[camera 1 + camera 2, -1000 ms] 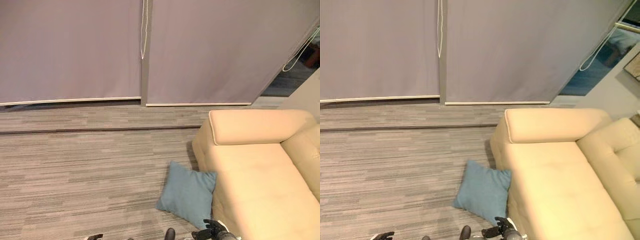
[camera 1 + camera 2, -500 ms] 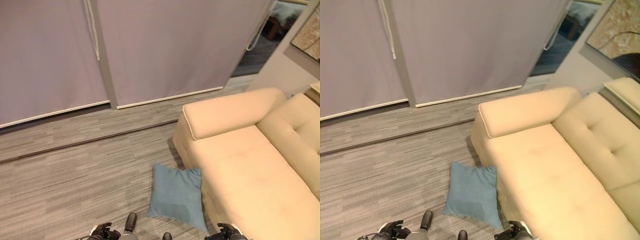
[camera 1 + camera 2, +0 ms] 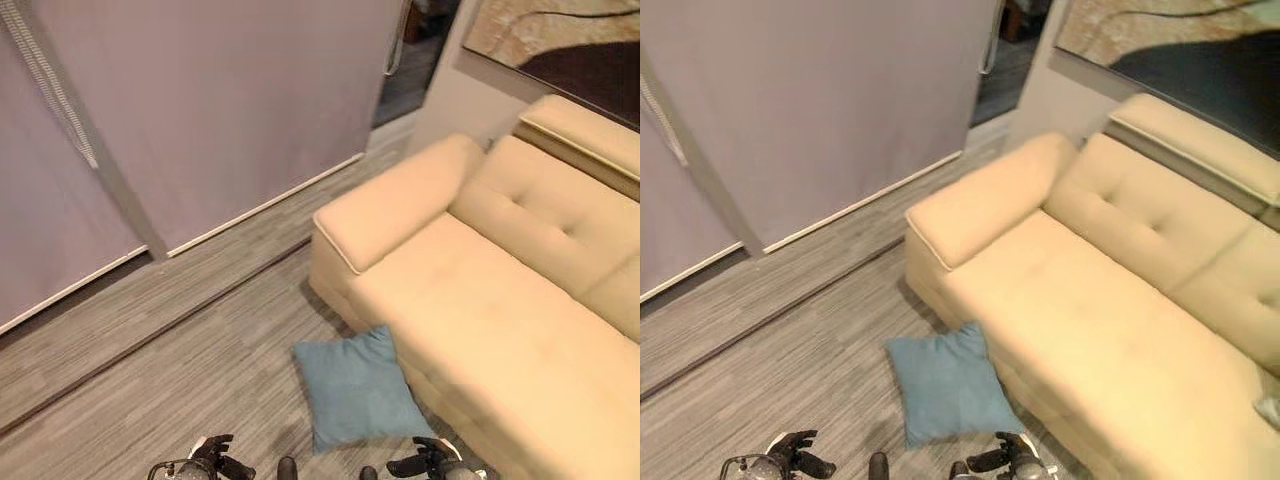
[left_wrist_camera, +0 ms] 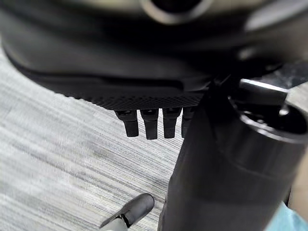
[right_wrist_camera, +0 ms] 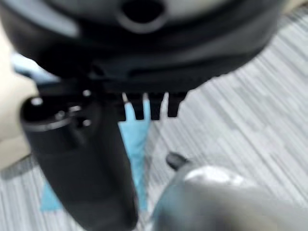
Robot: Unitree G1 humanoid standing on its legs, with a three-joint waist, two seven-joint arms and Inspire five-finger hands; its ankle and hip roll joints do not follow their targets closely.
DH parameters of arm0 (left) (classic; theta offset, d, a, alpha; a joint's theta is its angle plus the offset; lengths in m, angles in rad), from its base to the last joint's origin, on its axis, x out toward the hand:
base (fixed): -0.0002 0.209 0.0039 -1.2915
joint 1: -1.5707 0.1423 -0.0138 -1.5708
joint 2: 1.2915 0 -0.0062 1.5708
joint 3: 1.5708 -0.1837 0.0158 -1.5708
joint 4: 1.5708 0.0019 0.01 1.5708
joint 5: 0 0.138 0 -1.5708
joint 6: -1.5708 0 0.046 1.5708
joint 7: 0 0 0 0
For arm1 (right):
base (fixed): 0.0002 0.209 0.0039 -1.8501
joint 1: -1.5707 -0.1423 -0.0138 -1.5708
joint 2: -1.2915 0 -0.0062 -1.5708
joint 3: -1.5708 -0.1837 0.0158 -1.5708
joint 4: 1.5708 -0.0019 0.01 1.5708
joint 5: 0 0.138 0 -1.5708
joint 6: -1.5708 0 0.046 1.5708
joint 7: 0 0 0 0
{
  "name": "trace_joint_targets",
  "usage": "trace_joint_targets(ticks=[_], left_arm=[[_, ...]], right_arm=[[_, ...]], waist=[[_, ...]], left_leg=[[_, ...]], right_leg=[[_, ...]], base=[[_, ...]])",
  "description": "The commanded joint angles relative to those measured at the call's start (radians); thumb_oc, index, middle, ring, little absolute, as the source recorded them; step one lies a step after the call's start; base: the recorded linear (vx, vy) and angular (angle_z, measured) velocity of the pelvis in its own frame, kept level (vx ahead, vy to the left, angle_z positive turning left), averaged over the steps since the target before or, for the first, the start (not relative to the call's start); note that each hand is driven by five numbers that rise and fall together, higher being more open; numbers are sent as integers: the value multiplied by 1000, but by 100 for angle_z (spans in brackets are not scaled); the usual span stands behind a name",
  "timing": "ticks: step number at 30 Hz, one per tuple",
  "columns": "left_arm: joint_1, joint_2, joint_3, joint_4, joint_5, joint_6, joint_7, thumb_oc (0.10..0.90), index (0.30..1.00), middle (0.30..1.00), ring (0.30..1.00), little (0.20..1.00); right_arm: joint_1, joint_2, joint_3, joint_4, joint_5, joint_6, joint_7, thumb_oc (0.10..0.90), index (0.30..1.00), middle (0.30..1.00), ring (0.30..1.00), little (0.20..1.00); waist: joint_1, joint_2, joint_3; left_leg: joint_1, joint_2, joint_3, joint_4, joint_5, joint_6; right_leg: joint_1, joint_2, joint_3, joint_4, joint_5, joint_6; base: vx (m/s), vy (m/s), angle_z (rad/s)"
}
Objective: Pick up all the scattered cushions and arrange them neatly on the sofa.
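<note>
Blue cushion (image 3: 362, 393) lies flat on the floor (image 3: 150, 360), touching the sofa (image 3: 480, 290) base. Both hands hang low and empty, left hand (image 3: 212, 462) and right hand (image 3: 425, 463) with fingers relaxed. Reaching from here risks a corner-only grab, letting the cushion sag and slip.

No writing, label, number or sign can be read anywhere in these views. The framed picture (image 3: 560, 40) on the wall at about 1 o'clock carries only a pattern of tan and dark shapes, and the sofa (image 3: 500, 290), the blue cushion (image 3: 358, 392) at about 6 o'clock and the window blinds (image 3: 220, 110) at 11 o'clock bear no print that can be made out
</note>
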Motion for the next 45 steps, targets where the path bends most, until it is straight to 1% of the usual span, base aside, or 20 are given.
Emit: trace_joint_targets(ticks=[1, 2, 3, 6, 9, 11, 14, 17, 18, 19, 22, 26, 29, 30, 32, 34, 37, 38, 40, 45], left_arm=[[5, 15, 38, 28, 6, -5, -1, 800, 900, 900, 900, 900], [10, 16, 43, 28, 8, -5, -3, 800, 900, 900, 900, 900], [17, 15, 40, 30, 21, -7, -7, 800, 900, 900, 900, 900], [20, 4, 31, 29, 38, -12, -11, 800, 900, 900, 900, 900], [10, -5, 12, 18, 48, -12, -16, 800, 900, 900, 900, 900], [3, -24, 2, 15, 35, -11, -12, 800, 900, 900, 900, 900], [3, -31, -3, 13, 32, -9, -10, 800, 900, 900, 900, 900], [-14, -41, -24, 6, 13, -12, -7, 800, 900, 900, 900, 900], [-14, -41, -24, 6, 13, -12, -6, 800, 900, 900, 900, 900], [-25, -47, -34, 4, 1, -13, -6, 800, 900, 900, 900, 900], [-29, -57, -34, 8, -5, -14, -9, 800, 900, 900, 900, 900], [-29, -55, -37, 21, 28, -10, -8, 800, 900, 900, 900, 900], [-36, -30, -38, 15, 42, -10, -6, 800, 900, 900, 900, 900], [-35, -23, -36, 15, 42, -10, -4, 800, 900, 900, 900, 900], [-29, -8, -29, 16, 45, -8, -4, 800, 900, 900, 900, 900], [-21, -1, -21, 20, 45, -3, -4, 800, 900, 900, 900, 900], [-2, 17, 4, 21, 34, -3, -4, 800, 900, 900, 900, 900], [4, 22, 12, 24, 33, -2, -6, 800, 900, 900, 900, 900], [4, 12, 10, 26, 42, -5, -6, 800, 900, 900, 900, 900], [-27, -8, -12, -4, 12, -16, 0, 800, 900, 900, 900, 900]], right_arm=[[-32, -84, 32, -2, -13, -18, -22, 800, 900, 900, 900, 900], [-31, -86, 33, -3, -13, -20, -24, 800, 900, 900, 900, 900], [-25, -90, 34, -4, -4, -24, -27, 800, 900, 900, 900, 900], [-17, -96, 31, -2, 2, -24, -31, 800, 900, 900, 900, 900], [-11, -107, 25, -5, 19, -27, -35, 800, 900, 900, 900, 900], [-12, -120, 24, 4, 25, -27, -41, 800, 900, 900, 900, 900], [-7, -122, 27, 6, 21, -27, -42, 800, 900, 900, 900, 900], [2, -125, 17, 9, 27, -24, -46, 800, 900, 900, 900, 900], [3, -125, 16, 9, 27, -24, -46, 800, 900, 900, 900, 900], [4, -130, 13, 13, 26, -21, -48, 800, 900, 900, 900, 900], [2, -133, 1, 18, 23, -18, -44, 800, 900, 900, 900, 900], [0, -121, -6, 18, 17, -15, -42, 800, 900, 900, 900, 900], [-18, -100, 0, -4, 17, -8, -40, 800, 900, 900, 900, 900], [-25, -98, 3, -7, 16, -7, -41, 800, 900, 900, 900, 900], [-30, -94, 11, -19, 11, -12, -44, 800, 900, 900, 900, 900], [-31, -92, 13, -23, 11, -13, -44, 800, 900, 900, 900, 900], [-39, -101, 26, -41, 13, -29, -51, 800, 900, 900, 900, 900], [-53, -104, 36, -46, 18, -35, -56, 800, 900, 900, 900, 900], [-63, -115, 40, -53, 29, -42, -67, 800, 900, 900, 900, 900], [-107, -127, 28, -74, 77, -51, -96, 800, 900, 900, 900, 900]], waist=[[37, -1, -10], [43, -2, -8], [22, -15, -12], [16, -19, -19], [1, -24, -10], [9, -28, 7], [7, -27, 1], [17, -16, -1], [16, -16, 0], [21, -4, 3], [20, 16, 2], [12, 15, -8], [17, 1, -2], [22, 3, 4], [49, 13, 20], [47, 15, 19], [65, 14, 28], [80, 8, 31], [63, 3, 32], [45, 19, 68]], left_leg=[[-47, 64, -111, 76, -95, -99], [-36, 61, -93, 70, -96, -101], [-30, 48, -86, 73, -98, -104], [-40, 41, -77, 87, -106, -108], [-84, 55, -70, 202, -140, -128], [-146, 69, -116, 323, -153, -149], [-152, 95, -122, 286, -138, -150], [-197, 155, -228, 167, -48, -177], [-193, 155, -228, 163, -47, -178], [-213, 172, -290, 109, -20, -190], [-210, 179, -351, 78, -2, -210], [-207, 162, -329, 130, -10, -204], [-201, 128, -262, 175, -63, -163], [-200, 128, -242, 178, -69, -154], [-189, 141, -192, 182, -82, -143], [-185, 135, -182, 176, -80, -137], [-165, 104, -131, 151, -77, -117], [-154, 87, -88, 128, -74, -114], [-163, 74, -80, 129, -75, -119], [-228, 81, -77, 150, -76, -122]], right_leg=[[-34, 34, -2, 65, -23, -3], [-22, 39, -45, 59, -35, -10], [-8, 100, 32, -20, -50, -27], [6, 123, 79, -81, -29, -28], [33, 131, 98, -124, -24, -45], [65, 132, 125, -147, -34, -60], [75, 128, 131, -153, -37, -55], [89, 132, 170, -142, -65, -49], [91, 131, 170, -141, -67, -49], [102, 130, 195, -137, -82, -46], [113, 119, 241, -126, -92, -30], [104, 74, 277, -120, -68, 0], [37, 19, 318, -81, -15, 32], [11, 6, 300, -62, -3, 34], [-15, -33, 189, -23, 2, 22], [-20, -37, 150, -13, 0, 13], [-25, 21, 53, 31, -46, -10], [-37, 50, -12, 10, -59, -21], [-19, 85, 40, -94, -45, -27], [-62, 91, 61, -138, -10, -27]], base=[[-20, 39, -53], [-36, -28, -54], [27, -38, -43], [27, -68, 2], [15, -61, 0], [45, 39, -21], [73, 63, -35], [186, 171, -20], [166, 190, -25], [154, 184, -34], [167, 254, -48], [147, 289, -59], [103, 367, -64], [-10, 366, -120], [-53, 202, -105], [-5, 156, -123], [-39, 250, -76], [-51, 91, -74], [-29, -32, -59], [-145, -61, -1]])
